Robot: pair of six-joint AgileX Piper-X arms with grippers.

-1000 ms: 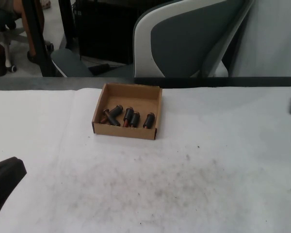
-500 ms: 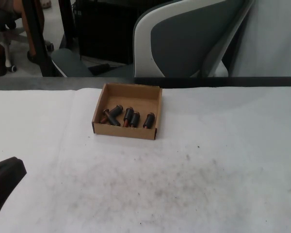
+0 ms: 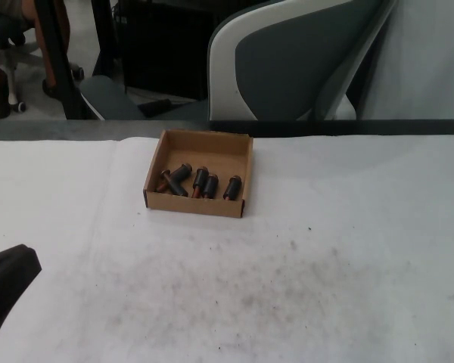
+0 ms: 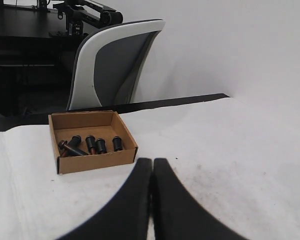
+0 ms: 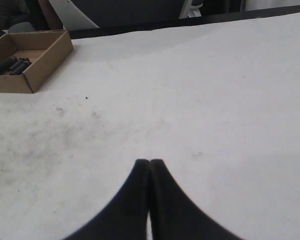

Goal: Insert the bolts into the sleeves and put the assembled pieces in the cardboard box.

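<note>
My left gripper (image 4: 151, 165) and right gripper (image 5: 149, 164) are both clenched on nothing, low over the tabletop (image 3: 303, 272). The bolt-and-sleeve pieces (image 3: 201, 182) lie inside the cardboard box (image 3: 195, 203), near the tabletop's far edge. I judge the boxing step finished. My next move calls for no grasp, only parking both arms.

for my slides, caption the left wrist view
Shut left pincer facing the cardboard box holding several assembled pieces on the white bench.
</note>
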